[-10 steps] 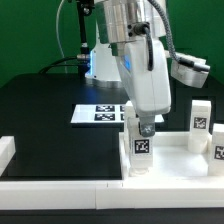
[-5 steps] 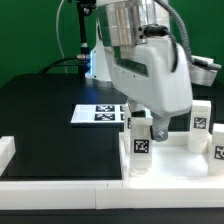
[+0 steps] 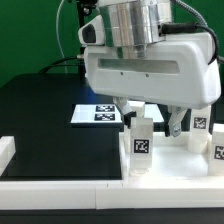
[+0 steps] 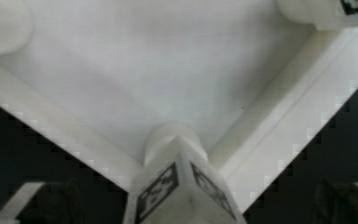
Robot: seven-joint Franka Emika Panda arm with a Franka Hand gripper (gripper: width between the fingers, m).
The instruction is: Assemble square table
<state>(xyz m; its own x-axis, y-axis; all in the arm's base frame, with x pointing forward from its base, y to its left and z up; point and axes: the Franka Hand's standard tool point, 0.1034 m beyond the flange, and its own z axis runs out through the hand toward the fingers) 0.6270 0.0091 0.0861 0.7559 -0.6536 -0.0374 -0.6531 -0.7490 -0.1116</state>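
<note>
The white square slab (image 3: pixel 172 160) lies at the exterior view's right, and it fills the wrist view (image 4: pixel 158 70). One tagged white leg (image 3: pixel 140 142) stands upright at its near corner; the wrist view shows that leg from above (image 4: pixel 172 185). My gripper (image 3: pixel 152 122) hangs over the leg, its broad side facing the exterior camera. Its fingers stand wide apart, one on each side of the leg, not touching it. In the wrist view my gripper (image 4: pixel 194 205) shows only as dark finger shapes (image 4: pixel 43 205) at the picture's edges. Two more tagged legs (image 3: pixel 200 120) (image 3: pixel 219 152) stand at the right.
The marker board (image 3: pixel 98 113) lies on the black table behind the slab. A long white bar (image 3: pixel 60 186) runs along the front edge and a white block (image 3: pixel 5 150) sits at the exterior view's left. The arm's base stands at the back.
The hand has turned about an eighth of a turn over the leg, from an angle to broad side facing the camera. The jaws, close at the leg's top before, now stand apart.
</note>
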